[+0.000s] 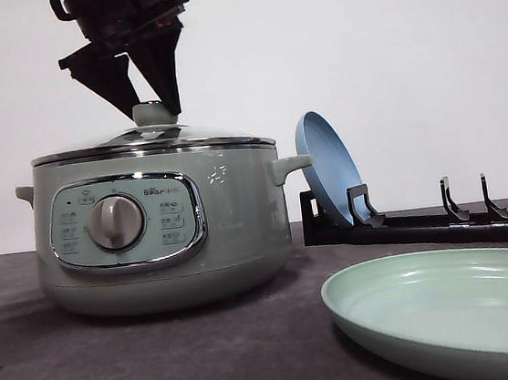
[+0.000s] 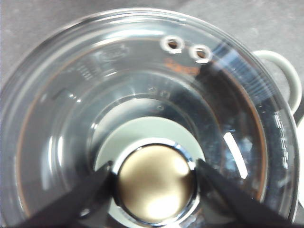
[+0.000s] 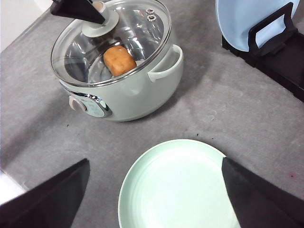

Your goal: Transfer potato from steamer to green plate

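The left gripper point(image 1: 155, 107) had its jaws closed around the lid knob point(image 1: 154, 113), since the glass lid point(image 3: 112, 42) covered the potato point(image 3: 119, 59) inside the steamer point(image 1: 161, 224); the right gripper point(image 3: 154, 190) hovered wide open above the green plate point(image 3: 178, 187), empty on the desk point(image 1: 146, 367)

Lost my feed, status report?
Left pincer astride lid knob, grip unconfirmed. Right pincer open over green plate. Potato in steamer, lid on.
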Available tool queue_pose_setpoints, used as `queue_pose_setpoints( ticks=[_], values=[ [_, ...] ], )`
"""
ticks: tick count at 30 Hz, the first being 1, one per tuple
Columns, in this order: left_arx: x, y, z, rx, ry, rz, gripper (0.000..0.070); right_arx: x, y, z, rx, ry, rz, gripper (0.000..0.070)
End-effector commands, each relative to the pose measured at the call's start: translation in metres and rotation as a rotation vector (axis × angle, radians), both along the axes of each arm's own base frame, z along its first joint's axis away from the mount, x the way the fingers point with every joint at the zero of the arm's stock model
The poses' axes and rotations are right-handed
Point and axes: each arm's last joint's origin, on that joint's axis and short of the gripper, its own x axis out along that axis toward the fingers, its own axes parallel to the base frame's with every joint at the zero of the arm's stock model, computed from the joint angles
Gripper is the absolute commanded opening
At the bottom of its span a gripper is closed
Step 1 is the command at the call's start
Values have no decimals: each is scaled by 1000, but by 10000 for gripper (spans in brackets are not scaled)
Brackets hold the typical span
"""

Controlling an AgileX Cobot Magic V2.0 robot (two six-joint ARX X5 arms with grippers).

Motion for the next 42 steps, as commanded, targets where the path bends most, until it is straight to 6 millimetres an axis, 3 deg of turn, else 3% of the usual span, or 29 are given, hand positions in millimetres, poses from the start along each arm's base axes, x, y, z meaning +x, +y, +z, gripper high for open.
queue_pose_setpoints(
  ticks=[1,3,10,16,29,42],
  values=[
    [3,-5,0,-5,0,-19,57,0,1,5,0,-24,11,561],
    [2,-5,0,-2,5,-19,2,0,1,5,0,-24,11,561],
    [3,-5,2,-2,-5,-15,0,0,1,5,0,-23,11,561],
    [1,-4,18,-12,-38,-9,0,0,1,5,0,-23,10,561],
    [-15,5,74,-47,-128,27,0,0,0,5,0,-21,9,561],
    [-48,23,126,-84,-275,54,0,0,0,4,1,-8,6,561]
  ],
)
